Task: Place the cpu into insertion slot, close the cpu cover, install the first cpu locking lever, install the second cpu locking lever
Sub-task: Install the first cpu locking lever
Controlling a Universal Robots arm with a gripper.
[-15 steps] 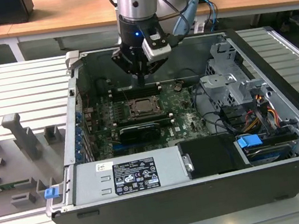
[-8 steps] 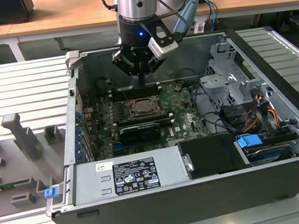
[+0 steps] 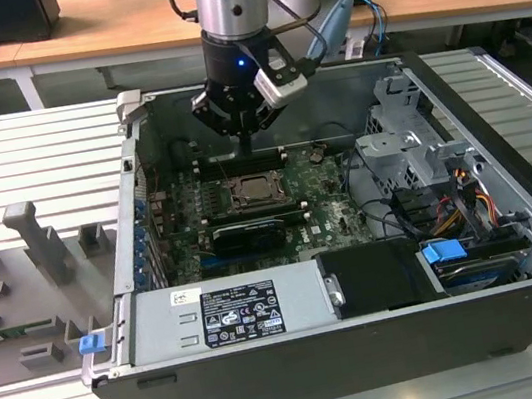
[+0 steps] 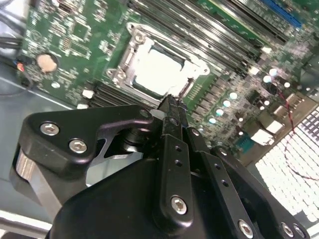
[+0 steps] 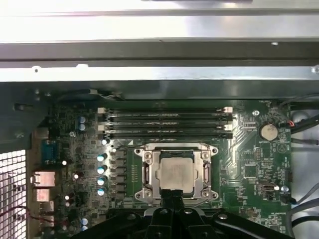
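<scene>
Nearest to us in the exterior view stands the open computer case (image 3: 274,380) on the ribbed worktop (image 3: 26,156), with the grey power supply (image 3: 229,315) along its near side. Beyond it lies the green circuit board (image 3: 324,213), and on it the insertion slot (image 3: 257,193). The cpu (image 5: 174,172) already sits in this slot, and the cpu cover (image 5: 205,169) lies flat around it like a frame, as we see in both wrist views.

Above the far edge of the slot hangs the end effector (image 3: 246,140). Its two fingers are pressed together and carry nothing; in the second wrist view their joined tip (image 4: 171,103) points down just beside the rim of the slot. So the slot lies directly under the end effector and slightly toward the near side of the case. We judge that placing and covering are done; whether a locking lever is already latched we cannot tell. Farther back run the long memory slots (image 5: 167,124), then the far wall of the case.
</scene>
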